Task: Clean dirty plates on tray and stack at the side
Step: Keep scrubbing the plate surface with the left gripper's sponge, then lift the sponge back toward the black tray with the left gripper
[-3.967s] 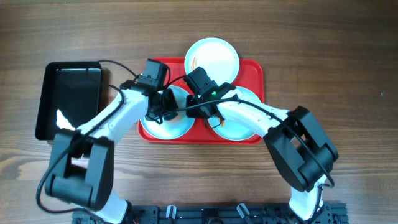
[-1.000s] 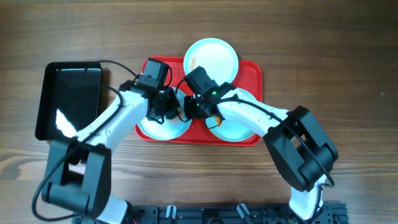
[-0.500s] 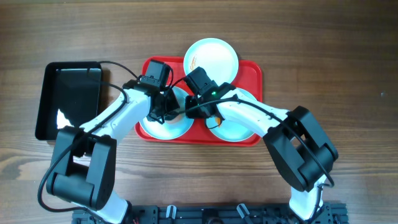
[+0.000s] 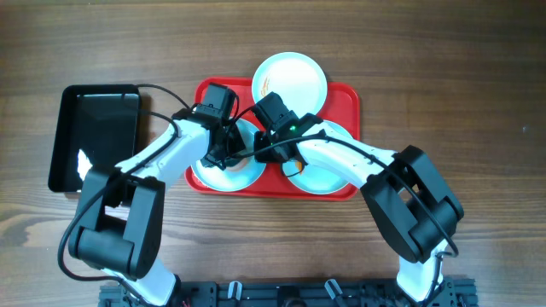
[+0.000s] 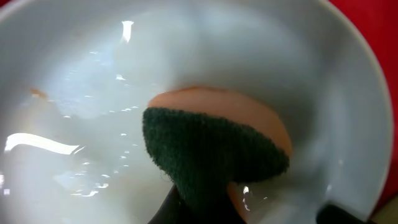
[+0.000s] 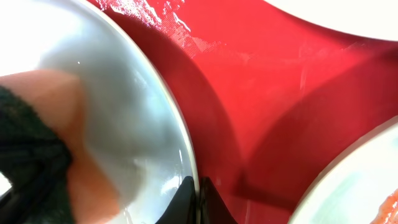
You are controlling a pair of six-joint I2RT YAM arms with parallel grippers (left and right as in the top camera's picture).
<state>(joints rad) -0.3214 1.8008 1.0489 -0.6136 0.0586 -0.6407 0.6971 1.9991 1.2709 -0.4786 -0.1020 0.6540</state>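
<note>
This looks to me like a robot lab bench rather than a working kitchen. The left arm and the right arm, both white and black, rise from a black rail along the near edge of a wood-grain table. A loose cable trails across the table. The kitchen things sit there like test props: a red tray, a plate with two more like it, a sponge and a black tray.

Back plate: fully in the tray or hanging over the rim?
Hanging over. Overhead view: the plate straddles the tray's far rim, its far part over the wooden table.
</note>
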